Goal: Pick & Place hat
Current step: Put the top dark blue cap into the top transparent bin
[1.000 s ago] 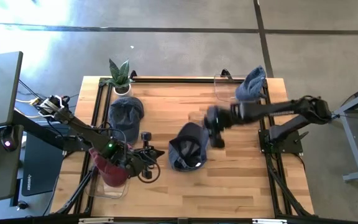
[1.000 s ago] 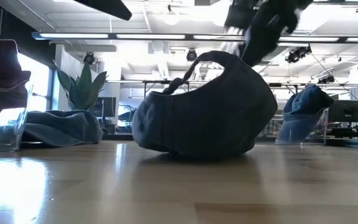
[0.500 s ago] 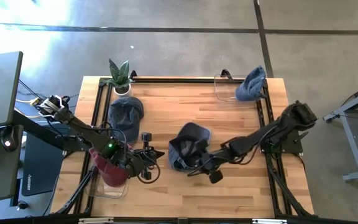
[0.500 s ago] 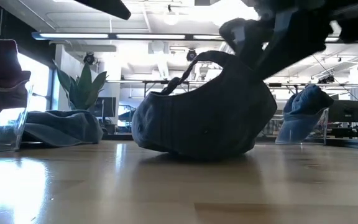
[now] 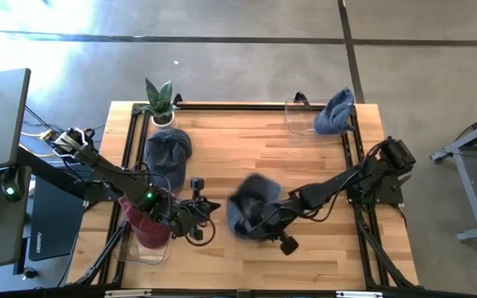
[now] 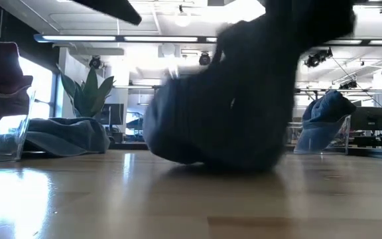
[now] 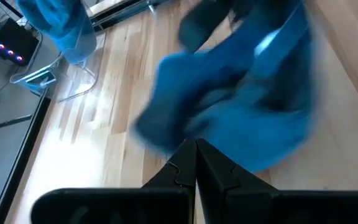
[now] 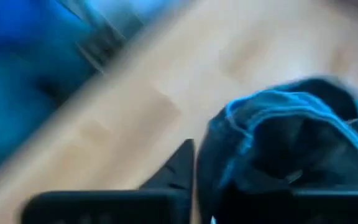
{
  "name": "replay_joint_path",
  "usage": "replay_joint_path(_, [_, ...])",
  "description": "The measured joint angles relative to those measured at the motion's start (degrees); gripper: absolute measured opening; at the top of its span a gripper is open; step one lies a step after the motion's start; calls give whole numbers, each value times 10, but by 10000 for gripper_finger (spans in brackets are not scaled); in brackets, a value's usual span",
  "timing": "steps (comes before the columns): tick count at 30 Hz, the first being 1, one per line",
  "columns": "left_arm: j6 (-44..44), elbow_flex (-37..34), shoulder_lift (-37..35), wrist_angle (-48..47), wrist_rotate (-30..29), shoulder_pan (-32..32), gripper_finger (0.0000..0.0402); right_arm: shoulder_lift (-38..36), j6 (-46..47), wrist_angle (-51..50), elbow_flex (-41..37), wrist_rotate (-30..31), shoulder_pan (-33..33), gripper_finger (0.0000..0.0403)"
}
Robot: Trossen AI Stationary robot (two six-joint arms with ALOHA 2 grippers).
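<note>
Your right gripper (image 5: 265, 229) has just closed on the dark hat (image 5: 251, 207), dragging it; letting go is next; your left gripper (image 5: 201, 217) waits, jaws together.

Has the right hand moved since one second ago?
Yes. The right hand went from beyond the centre cap, toward the potted plant's edge, to its near side.

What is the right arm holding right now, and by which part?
The right tool is shut on the dark blue cap in the middle of the table, gripping its edge. Which part of the edge cannot be told.
</note>
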Motion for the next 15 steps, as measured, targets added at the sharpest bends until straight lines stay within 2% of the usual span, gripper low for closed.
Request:
replay_joint_path(2, [10,-1,0,6,1,-1,1,-10,3,41,-1,-63,0,11])
replay_joint_path(4, [11,0,-1,18,5,-4,1,-19,42,94,-22,-76,-5,23])
replay_joint_path(6, [14,0,-1,20,7,-4,1,-32,112,123,-53,-49,-23,26])
replay_joint_path(10, [14,0,-1,27,30,-3,1,-71,273,114,-129,78,-64,6])
replay_joint_path(11, [14,0,1,29,33,-4,1,-83,312,113,-148,92,-72,5])
replay_joint_path(15, [35,0,21,56,42,2,1,-130,405,101,-216,81,-90,17])
